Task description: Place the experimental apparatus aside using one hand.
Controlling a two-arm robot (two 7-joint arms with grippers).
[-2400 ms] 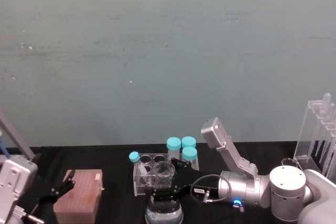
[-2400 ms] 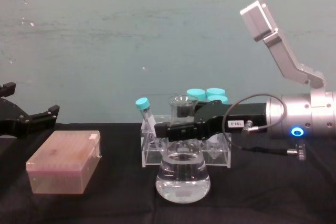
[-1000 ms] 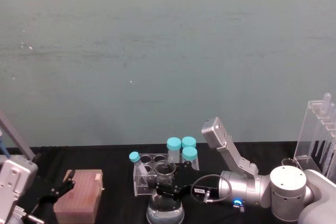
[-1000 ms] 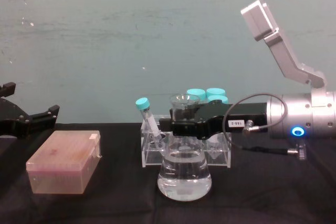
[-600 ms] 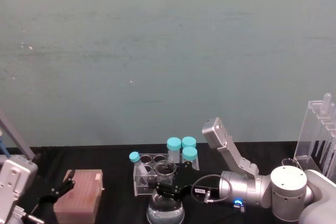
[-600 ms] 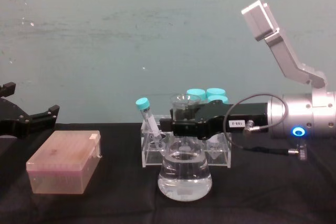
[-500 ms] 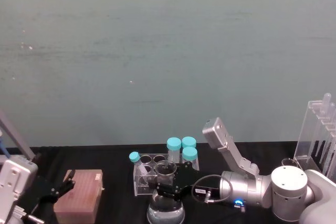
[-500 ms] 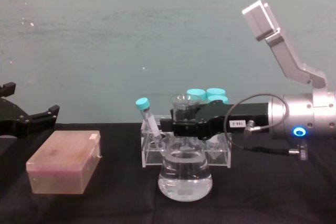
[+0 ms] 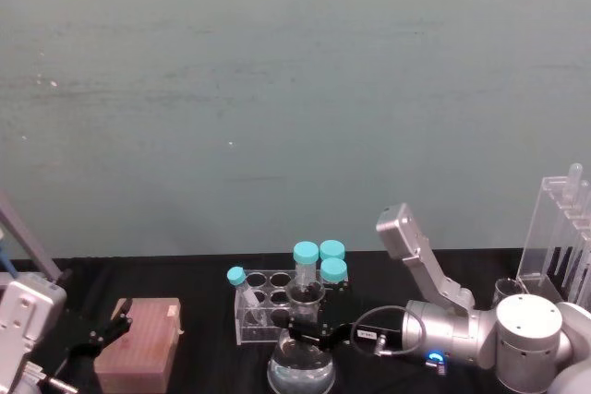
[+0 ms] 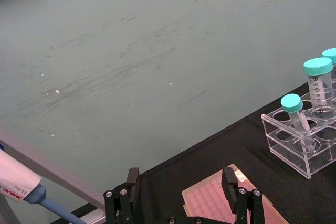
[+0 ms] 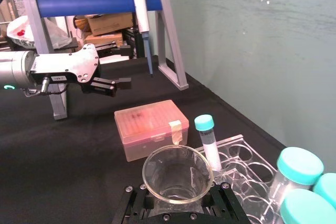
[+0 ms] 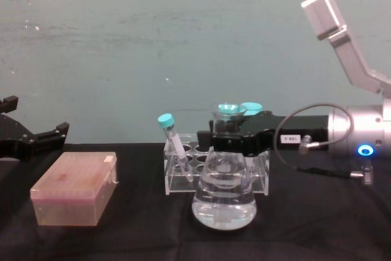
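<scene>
Since the earlier frames the conical flask (image 12: 224,197) has been carried a little toward the right of the black table (image 12: 122,242), and the right gripper (image 12: 227,140) has travelled with it. Nearest the robot, at the table's front edge near its middle, the flask hangs clamped at the neck between the gripper's closed fingers, its base apparently just clear of the cloth, though contact cannot be ruled out; the open mouth (image 11: 177,174) shows from above with the fingers either side. Just behind it stands the low rack of teal-capped tubes (image 12: 214,172); the pinkish translucent box (image 12: 74,189) lies toward the left edge, with the left gripper (image 10: 184,192) parked above it, fingers spread and holding nothing. At the far right edge stands the tall acrylic test-tube rack (image 9: 559,242) with the small glass beaker (image 9: 507,291) beside it. Step in hand, as judged: transfer of the flask toward the right side. The next move calls for level, slow travel so the liquid does not slosh, then lowering onto free cloth short of the beaker before release.
</scene>
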